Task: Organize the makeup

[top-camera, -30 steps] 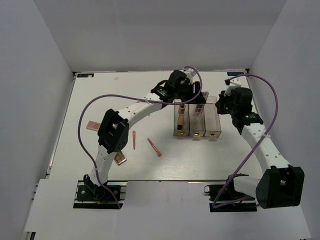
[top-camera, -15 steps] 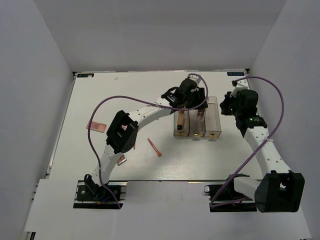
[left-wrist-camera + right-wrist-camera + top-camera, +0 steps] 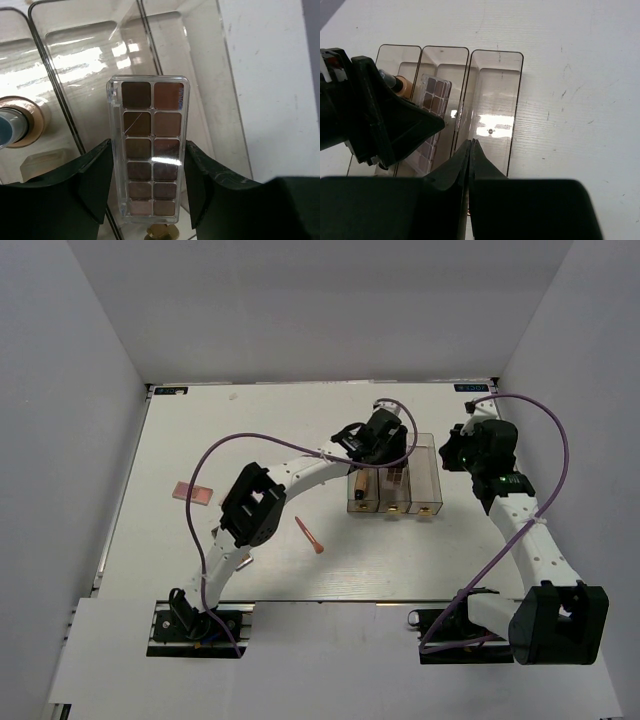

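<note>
From above, the left fingers (image 3: 384, 454) hang over the middle box (image 3: 397, 502). Left wrist: they pinch the eyeshadow palette (image 3: 148, 150) by its long edges; it looks light, stiff, slick and probably brittle. Right wrist: the right fingers (image 3: 470, 160) are pressed together and empty, with the palette ahead-left.

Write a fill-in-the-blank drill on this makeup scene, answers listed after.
1. The left claw holds the brown palette at the ___ of the three clear boxes.
2. The right claw is ___, gripping nothing.
3. The tan bottle stands in one end box; the other end box is ___.
4. A salmon-pink stick lies on the table, ___ the boxes.
Answers: middle; shut; empty; outside.
</note>
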{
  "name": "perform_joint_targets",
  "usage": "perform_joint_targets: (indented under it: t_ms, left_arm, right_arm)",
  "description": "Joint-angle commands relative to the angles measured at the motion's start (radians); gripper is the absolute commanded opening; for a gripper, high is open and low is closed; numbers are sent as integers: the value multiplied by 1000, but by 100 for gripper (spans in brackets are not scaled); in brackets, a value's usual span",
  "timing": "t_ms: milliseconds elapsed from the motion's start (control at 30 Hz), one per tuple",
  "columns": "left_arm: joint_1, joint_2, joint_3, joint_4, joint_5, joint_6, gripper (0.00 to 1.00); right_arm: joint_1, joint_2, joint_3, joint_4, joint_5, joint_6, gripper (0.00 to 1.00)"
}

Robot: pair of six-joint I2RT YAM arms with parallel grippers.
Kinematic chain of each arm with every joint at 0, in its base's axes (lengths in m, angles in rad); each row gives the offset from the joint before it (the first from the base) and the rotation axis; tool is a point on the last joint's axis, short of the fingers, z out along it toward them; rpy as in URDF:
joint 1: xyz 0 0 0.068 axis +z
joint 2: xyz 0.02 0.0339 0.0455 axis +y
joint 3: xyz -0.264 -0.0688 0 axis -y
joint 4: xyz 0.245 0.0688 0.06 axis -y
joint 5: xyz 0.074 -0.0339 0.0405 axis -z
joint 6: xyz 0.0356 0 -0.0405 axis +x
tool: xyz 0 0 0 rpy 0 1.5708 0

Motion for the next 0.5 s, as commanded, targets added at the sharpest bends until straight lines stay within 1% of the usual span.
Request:
perform_joint_targets:
  t_ms: [0, 33, 100, 167, 233, 367, 467]
  left_arm:
    - [-9, -16, 43, -24, -48, -13, 33]
    - [-9, -14, 43, -27, -51, -17, 38]
    - [-9, -14, 44, -34, -68, -23, 41]
    - [-9, -16, 44, -38, -71, -23, 47]
    - [-9, -19, 46, -38, -75, -23, 56]
    - [-18, -22, 46, -27, -63, -23, 62]
    - [-18, -25, 47, -10, -48, -30, 64]
  right_arm:
    - [-5, -22, -17, 47, -15, 15, 0]
    - [-8, -24, -17, 47, -17, 16, 0]
    - [-5, -24, -17, 44, -17, 16, 0]
    - [-8, -24, -18, 44, -17, 16, 0]
    - [-7, -24, -18, 44, -20, 18, 0]
    - [-8, -25, -21, 46, -26, 16, 0]
    - [-7, -25, -23, 44, -28, 21, 0]
